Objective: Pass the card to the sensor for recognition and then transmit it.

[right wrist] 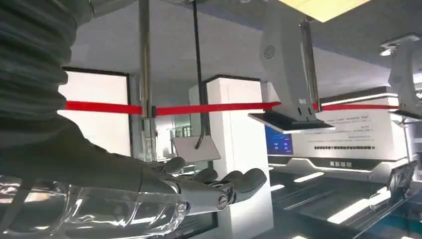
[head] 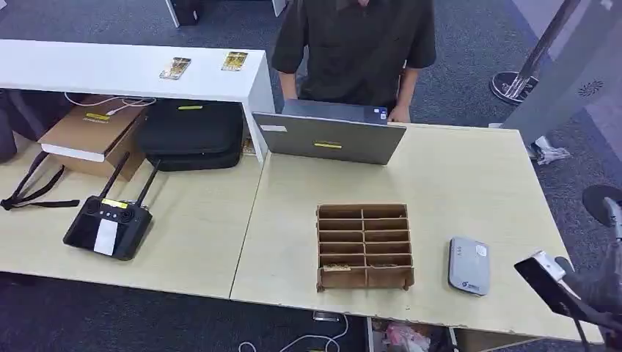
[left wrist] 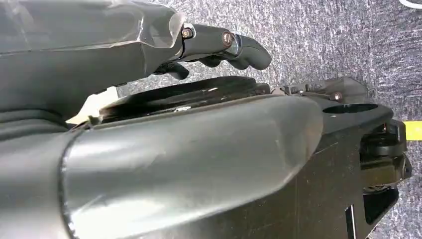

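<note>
Nearest in the head view, at the lower right corner, the right arm's dark, angular wrist parts with a white tab come in just off the desk's edge; the right hand (right wrist: 219, 186) appears in its wrist view as smooth grey fingers stretched out and slightly spread, grasping nothing, with a glossy clear cover behind them and a bright hall with a red band beyond; the left hand (left wrist: 226, 47) hangs over speckled grey carpet, its dark rounded fingers loosely curled, and whether anything is in it I cannot tell; pale wood-grain desk (head: 469, 183) carries a brown cardboard rack (head: 364, 246), a grid of thin slotted dividers forming two columns of shallow compartments; a card (head: 337, 268) lies in the rack's front left compartment, only its patterned edge visible; just right of the rack, apart from it, rests the sensor (head: 469, 265), a flat grey rounded-rectangle pad with a small white label; farther back stands a matt grey laptop (head: 330, 137), lid tilted away and marked with a yellow strip; a person in a dark short-sleeved shirt (head: 356, 44) stands behind it; on the adjoining desk to the left sits a black remote controller (head: 108, 227) with two thin antennas and a glossy screen; behind it are a soft black bag (head: 192, 133) and a cardboard box (head: 92, 136).
</note>
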Robot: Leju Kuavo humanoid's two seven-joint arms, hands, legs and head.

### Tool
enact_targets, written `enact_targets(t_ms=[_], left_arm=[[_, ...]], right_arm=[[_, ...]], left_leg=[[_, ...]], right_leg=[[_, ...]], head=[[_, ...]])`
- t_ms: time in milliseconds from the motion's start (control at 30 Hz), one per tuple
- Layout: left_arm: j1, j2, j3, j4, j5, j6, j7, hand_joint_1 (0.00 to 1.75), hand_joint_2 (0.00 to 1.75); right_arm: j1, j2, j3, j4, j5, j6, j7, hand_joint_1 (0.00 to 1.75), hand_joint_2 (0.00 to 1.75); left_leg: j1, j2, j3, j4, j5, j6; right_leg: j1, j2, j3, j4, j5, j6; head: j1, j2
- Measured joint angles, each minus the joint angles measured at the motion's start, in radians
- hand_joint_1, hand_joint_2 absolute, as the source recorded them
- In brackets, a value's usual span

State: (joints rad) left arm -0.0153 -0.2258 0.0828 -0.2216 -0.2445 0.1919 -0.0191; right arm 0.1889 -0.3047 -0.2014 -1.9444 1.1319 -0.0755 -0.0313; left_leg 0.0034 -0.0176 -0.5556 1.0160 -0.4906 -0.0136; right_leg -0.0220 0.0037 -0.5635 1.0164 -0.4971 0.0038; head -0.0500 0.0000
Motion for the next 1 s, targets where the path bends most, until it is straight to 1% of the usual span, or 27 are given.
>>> enact_targets(t_ms=[200,367,567,667,833,1000], left_arm=[[0.000,0.000,0.004,0.000,-0.011,-0.003,0.000,0.00,0.00],[0.000,-0.002,0.008,0.000,-0.018,-0.006,0.002,0.00,0.00],[0.001,-0.002,0.017,-0.001,-0.028,-0.012,0.011,0.00,0.00],[0.001,-0.002,0.019,-0.001,-0.036,-0.011,0.020,0.00,0.00],[0.001,-0.002,0.024,-0.003,-0.050,-0.014,0.032,0.00,0.00],[0.000,0.000,0.032,-0.004,-0.059,-0.027,0.036,0.00,0.00]], right_arm=[[0.054,0.084,0.003,-0.065,0.044,-0.006,0.000,0.00,1.75],[0.080,0.138,0.016,-0.092,0.083,-0.010,0.008,0.00,1.75],[0.094,0.200,0.061,-0.106,0.114,-0.030,0.021,0.00,1.75],[0.105,0.238,0.101,-0.106,0.106,-0.049,0.037,0.00,1.75],[0.122,0.271,0.159,-0.105,0.107,-0.085,0.078,0.00,1.75],[0.133,0.277,0.190,-0.102,0.135,-0.080,0.098,0.00,1.75]], left_leg=[[0.000,0.001,0.000,0.000,0.000,0.000],[0.000,0.001,0.000,0.000,0.000,0.000],[0.000,0.001,0.000,0.000,0.000,0.000],[0.000,0.001,0.000,0.000,0.000,0.000],[0.000,0.001,0.000,0.000,0.000,0.000],[0.000,0.001,0.000,0.000,0.000,0.000]], right_leg=[[0.000,0.000,0.000,0.000,0.000,0.000],[0.000,0.000,0.000,0.000,0.000,0.000],[0.000,0.000,0.000,0.000,0.000,0.000],[0.000,0.000,0.000,0.000,0.000,0.000],[0.000,0.000,0.000,0.000,0.000,0.000],[0.000,0.000,0.000,0.000,0.000,0.000]], head=[[0.000,0.000],[0.000,0.000],[0.000,0.000],[0.000,0.000],[0.000,0.000],[0.000,0.000]])
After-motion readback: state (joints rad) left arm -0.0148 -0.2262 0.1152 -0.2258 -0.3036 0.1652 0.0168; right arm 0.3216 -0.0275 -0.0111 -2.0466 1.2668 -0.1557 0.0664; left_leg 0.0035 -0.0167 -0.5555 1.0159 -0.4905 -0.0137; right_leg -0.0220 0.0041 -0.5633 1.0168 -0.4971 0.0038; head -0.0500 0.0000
